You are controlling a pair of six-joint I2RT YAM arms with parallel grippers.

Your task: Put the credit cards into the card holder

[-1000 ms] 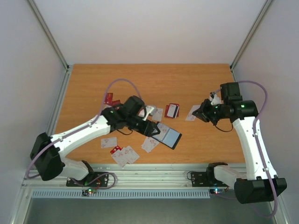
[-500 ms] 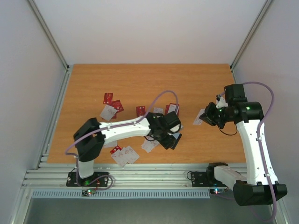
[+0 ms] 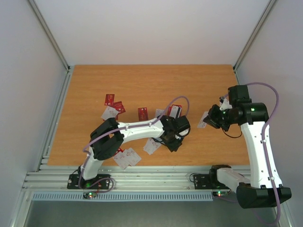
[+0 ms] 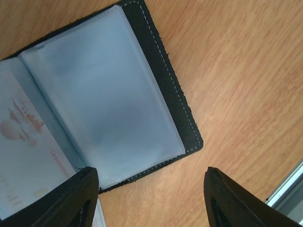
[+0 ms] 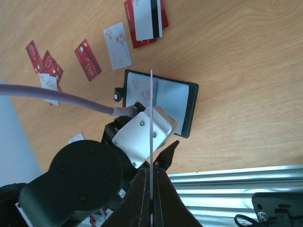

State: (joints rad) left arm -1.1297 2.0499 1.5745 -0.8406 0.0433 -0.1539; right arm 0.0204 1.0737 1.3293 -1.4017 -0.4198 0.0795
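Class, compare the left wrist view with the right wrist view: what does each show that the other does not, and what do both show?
Left wrist only: the left gripper with its fingertips apart, and the pale stitching along the card holder edge. Right wrist only: the right gripper shut on an edge-on card, the left arm above the holder, and loose cards, including a striped card. Both: the card holder lying open on the wooden table.

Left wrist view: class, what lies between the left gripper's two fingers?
A corner of the open card holder and bare table lie between the left gripper's fingers, in the left wrist view.
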